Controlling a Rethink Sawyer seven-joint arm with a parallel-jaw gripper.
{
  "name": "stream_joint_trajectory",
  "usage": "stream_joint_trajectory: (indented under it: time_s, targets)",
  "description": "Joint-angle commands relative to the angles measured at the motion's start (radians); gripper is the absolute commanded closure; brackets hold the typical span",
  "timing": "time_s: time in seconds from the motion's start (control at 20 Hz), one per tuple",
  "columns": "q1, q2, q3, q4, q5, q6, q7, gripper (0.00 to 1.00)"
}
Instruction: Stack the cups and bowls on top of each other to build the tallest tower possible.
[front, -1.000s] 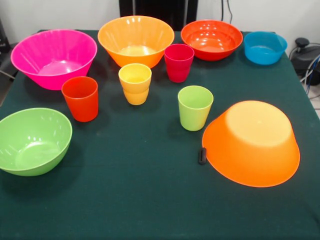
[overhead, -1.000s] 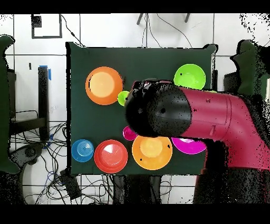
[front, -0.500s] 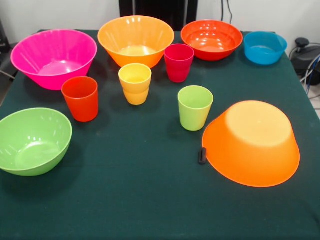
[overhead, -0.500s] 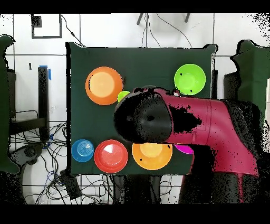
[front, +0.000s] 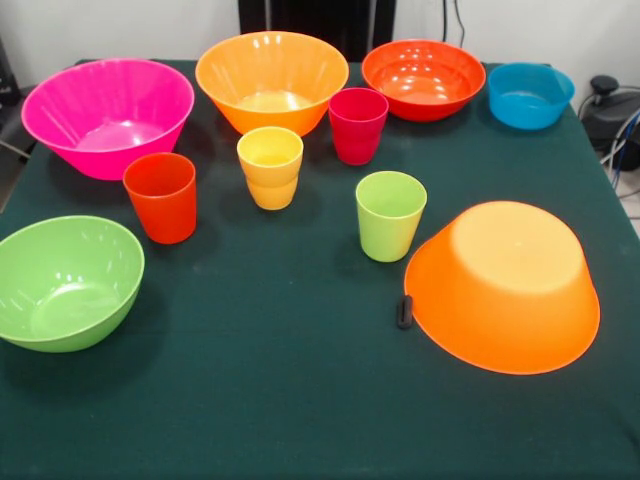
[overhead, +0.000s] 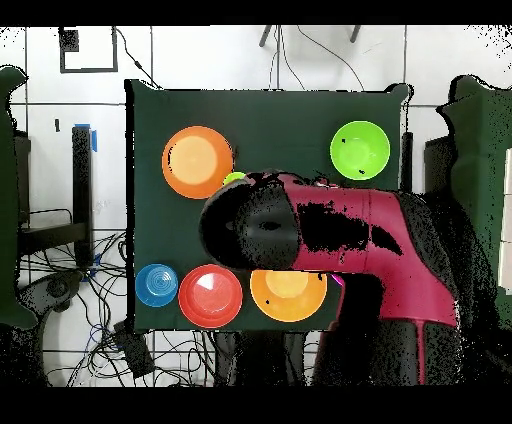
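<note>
One red arm (overhead: 350, 235) over table (overhead: 280, 120), covering cups

Overhead view: the red and black arm (overhead: 330, 250) has swung toward 9 o'clock across the table (overhead: 270, 110). Its black rounded end, previously over the table's middle, now lies further toward 9 o'clock, just at 5 o'clock of the upturned orange bowl (overhead: 197, 161).

The arm now hides the pink bowl almost completely; earlier, part of the pink bowl's rim showed at the arm's 6 o'clock edge. The lime green cup (overhead: 234, 178) shows only as a sliver at the arm's edge.
</note>
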Motion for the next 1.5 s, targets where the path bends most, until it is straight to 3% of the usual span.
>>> stream_joint_trajectory:
  time_s: [0.05,0.35,0.6,1.5]
  targets:
    - [0.066,0.096,-0.071,0.039,-0.114,-0.071,0.222,0.00]
    - [0.113,0.111,-0.108,0.033,-0.122,-0.060,0.263,0.00]
    - [0.112,0.132,-0.117,0.038,-0.099,-0.072,0.255,0.00]
    - [0.042,0.295,-0.118,0.043,-0.027,-0.254,0.208,0.00]
